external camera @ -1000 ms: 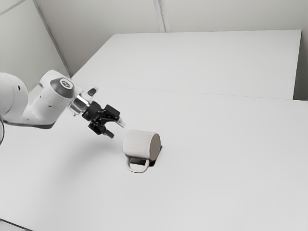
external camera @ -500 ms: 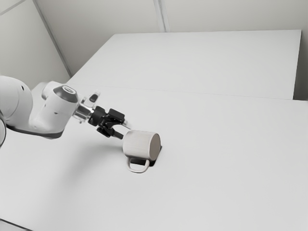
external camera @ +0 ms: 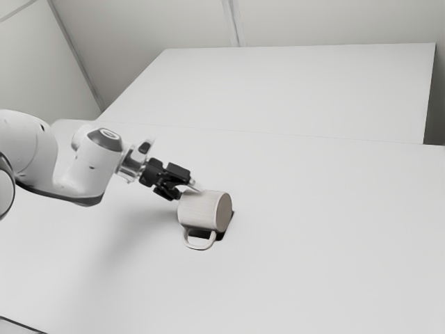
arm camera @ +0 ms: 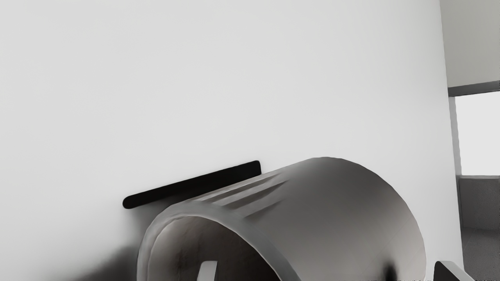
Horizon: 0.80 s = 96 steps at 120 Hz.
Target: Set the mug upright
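The light mug (external camera: 200, 210) lies on its side on the table, its handle pointing toward the exterior view's bottom and its base toward the exterior view's right. At its open end is the gripper (external camera: 190, 193), its fingers apart. In the wrist view the mug (arm camera: 332, 207) shows its outer wall and part of its mouth. The gripper (arm camera: 325, 269) straddles the mug wall there: one fingertip stands at the mouth opening, the other beyond the outer wall. Contact on both sides cannot be made out.
A flat black piece (arm camera: 195, 183) lies on the table beside the mug, partly hidden by it. The white table (external camera: 313, 229) extends around them, with a raised-looking white panel (external camera: 299, 90) at the back.
The gripper has moved toward the exterior view's right and slightly down, from short of the mug to its open end. The mug has not visibly moved.
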Available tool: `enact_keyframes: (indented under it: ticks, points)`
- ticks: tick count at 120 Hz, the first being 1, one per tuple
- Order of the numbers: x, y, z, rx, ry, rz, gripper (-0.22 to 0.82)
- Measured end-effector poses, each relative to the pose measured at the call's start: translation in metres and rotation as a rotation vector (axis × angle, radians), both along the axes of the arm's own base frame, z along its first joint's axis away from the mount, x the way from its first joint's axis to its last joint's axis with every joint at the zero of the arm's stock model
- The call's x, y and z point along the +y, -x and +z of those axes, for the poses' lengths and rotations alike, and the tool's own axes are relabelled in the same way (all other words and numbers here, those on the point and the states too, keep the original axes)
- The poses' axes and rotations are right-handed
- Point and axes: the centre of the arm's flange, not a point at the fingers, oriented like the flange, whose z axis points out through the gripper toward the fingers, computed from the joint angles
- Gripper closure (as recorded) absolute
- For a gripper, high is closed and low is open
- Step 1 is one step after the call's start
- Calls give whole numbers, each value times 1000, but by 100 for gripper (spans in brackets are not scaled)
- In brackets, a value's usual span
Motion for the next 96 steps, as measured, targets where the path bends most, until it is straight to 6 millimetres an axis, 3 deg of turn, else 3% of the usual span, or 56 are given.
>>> enact_keyframes:
  ticks: [41, 96]
  points:
    - [-17, 4, -4, -28, 12, -43, 2]
    - [-28, 3, 4, -70, 13, -69, 50]
